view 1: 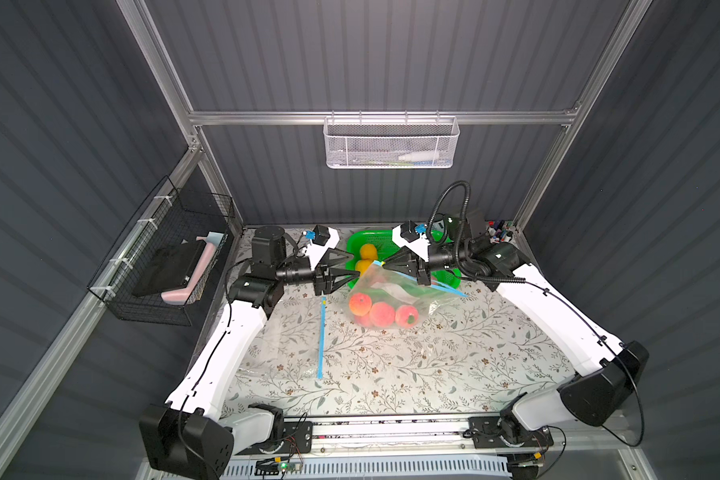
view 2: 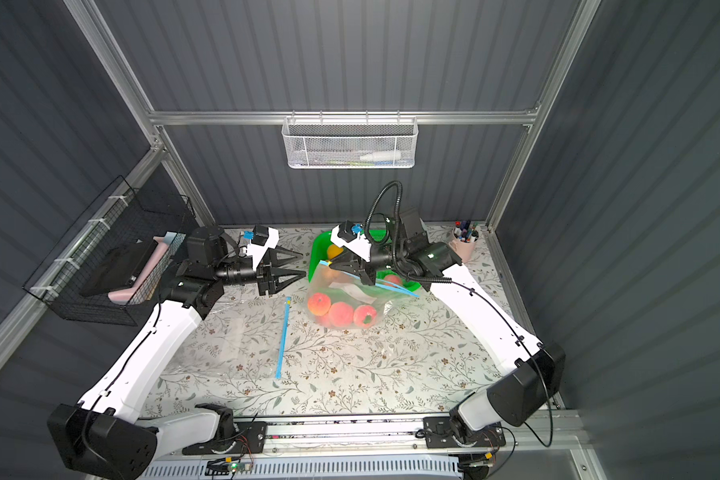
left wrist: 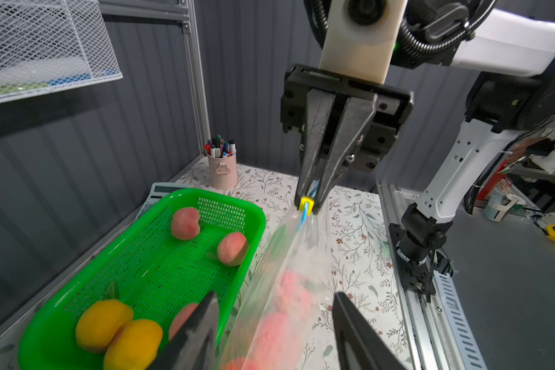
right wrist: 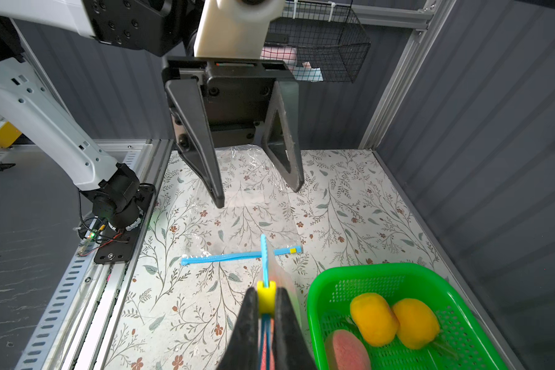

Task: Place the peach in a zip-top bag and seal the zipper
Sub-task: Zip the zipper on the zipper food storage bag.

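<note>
Clamped on the yellow slider [right wrist: 266,301], the right gripper [right wrist: 266,292] holds the zip-top bag [view 1: 395,286] by its top, four peaches [view 1: 381,314] already inside, the left gripper [view 1: 352,264] half open and empty beside it; whether the zipper [view 1: 449,289] is sealed is unclear.

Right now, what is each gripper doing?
Left gripper: open, holding nothing.
Right gripper: closed on the yellow slider of the zip-top bag.

Right gripper [view 2: 332,264] is pinching the zip-top bag [view 2: 352,297] at its blue zipper end. Left gripper [view 2: 303,263] is hovering just beside it, jaws apart. Peaches [view 2: 341,312] are lying inside the bag.
</note>
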Motion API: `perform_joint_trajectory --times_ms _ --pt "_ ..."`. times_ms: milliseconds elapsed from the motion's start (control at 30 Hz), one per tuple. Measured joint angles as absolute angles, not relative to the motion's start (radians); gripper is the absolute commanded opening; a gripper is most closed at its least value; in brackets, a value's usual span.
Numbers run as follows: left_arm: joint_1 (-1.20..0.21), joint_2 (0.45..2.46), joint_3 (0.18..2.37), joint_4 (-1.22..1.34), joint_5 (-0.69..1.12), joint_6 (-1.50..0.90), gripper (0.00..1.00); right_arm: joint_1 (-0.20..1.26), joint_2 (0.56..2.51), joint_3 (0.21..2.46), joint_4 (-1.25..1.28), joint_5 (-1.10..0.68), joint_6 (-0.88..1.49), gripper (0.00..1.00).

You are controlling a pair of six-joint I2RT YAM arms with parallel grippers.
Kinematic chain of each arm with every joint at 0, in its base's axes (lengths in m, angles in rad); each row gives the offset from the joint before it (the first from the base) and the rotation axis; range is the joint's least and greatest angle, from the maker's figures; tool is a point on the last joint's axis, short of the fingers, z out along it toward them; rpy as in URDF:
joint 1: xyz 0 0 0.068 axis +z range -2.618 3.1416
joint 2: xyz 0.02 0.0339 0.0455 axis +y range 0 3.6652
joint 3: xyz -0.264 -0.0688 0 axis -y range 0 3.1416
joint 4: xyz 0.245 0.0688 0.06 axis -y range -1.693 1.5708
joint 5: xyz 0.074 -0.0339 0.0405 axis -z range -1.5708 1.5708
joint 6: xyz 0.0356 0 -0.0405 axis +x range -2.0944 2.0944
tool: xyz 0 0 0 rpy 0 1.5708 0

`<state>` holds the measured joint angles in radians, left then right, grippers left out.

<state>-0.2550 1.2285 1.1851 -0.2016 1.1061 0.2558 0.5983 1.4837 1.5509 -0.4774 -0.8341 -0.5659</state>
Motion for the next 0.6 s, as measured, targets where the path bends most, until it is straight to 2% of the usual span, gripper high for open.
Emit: perform_joint_trajectory --times_ms 133,300,367,433,600 --pt "-0.315 1.260 1.189 -0.147 1.113 0.223 0.54 0.605 1.492 1.550 -0.465 -0.855 -0.559 0.04" --pt "-0.355 1.307 1.190 -0.091 1.113 0.171 0.28 0.614 1.502 1.549 -0.456 -0.871 -0.550 0.04" --pt "-0.358 1.314 1.192 -0.079 1.116 0.163 0.23 0.614 1.504 1.549 -0.455 -0.872 -0.549 0.04" --pt "-0.358 1.314 1.192 -0.076 1.121 0.160 0.22 0.614 1.505 1.549 -0.451 -0.872 -0.550 0.04" --pt "-0.358 1.314 1.192 -0.068 1.129 0.160 0.29 0.614 1.509 1.547 -0.449 -0.872 -0.550 0.04"
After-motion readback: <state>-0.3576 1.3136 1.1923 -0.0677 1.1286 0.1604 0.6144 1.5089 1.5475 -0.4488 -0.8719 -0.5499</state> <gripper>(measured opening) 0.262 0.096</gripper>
